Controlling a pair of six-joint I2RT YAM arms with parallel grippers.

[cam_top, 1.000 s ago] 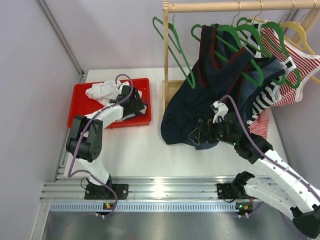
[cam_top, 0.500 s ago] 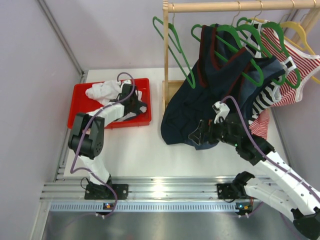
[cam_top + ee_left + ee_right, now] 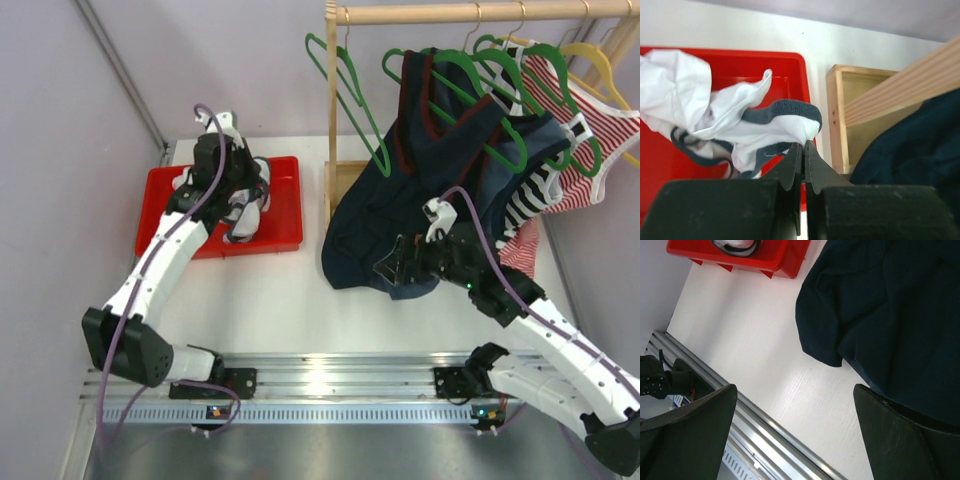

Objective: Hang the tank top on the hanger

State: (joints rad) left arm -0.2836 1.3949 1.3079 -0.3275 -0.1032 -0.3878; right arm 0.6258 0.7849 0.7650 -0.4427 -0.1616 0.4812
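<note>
The white tank top (image 3: 730,117) with navy trim lies bunched in the red bin, one trimmed edge pulled up. My left gripper (image 3: 804,145) is shut on that edge of the tank top (image 3: 243,208) and hangs above the bin (image 3: 245,190). Thin green hangers (image 3: 345,90) hang on the wooden rail at the back; the leftmost ones carry nothing. My right gripper (image 3: 395,265) is open above the table, next to the hem of the dark navy top, and in the right wrist view the right gripper (image 3: 794,390) has nothing between its fingers.
The red bin (image 3: 285,235) sits at the back left. The wooden rack's post (image 3: 330,120) and box base (image 3: 840,115) stand right of it. A dark navy top (image 3: 400,200), a striped top (image 3: 590,130) and a yellow hanger (image 3: 600,60) hang on the rail.
My left gripper has shut on the tank top's edge and lifted up and back-left, raising the cloth out of the bin. The right arm has hardly moved.
</note>
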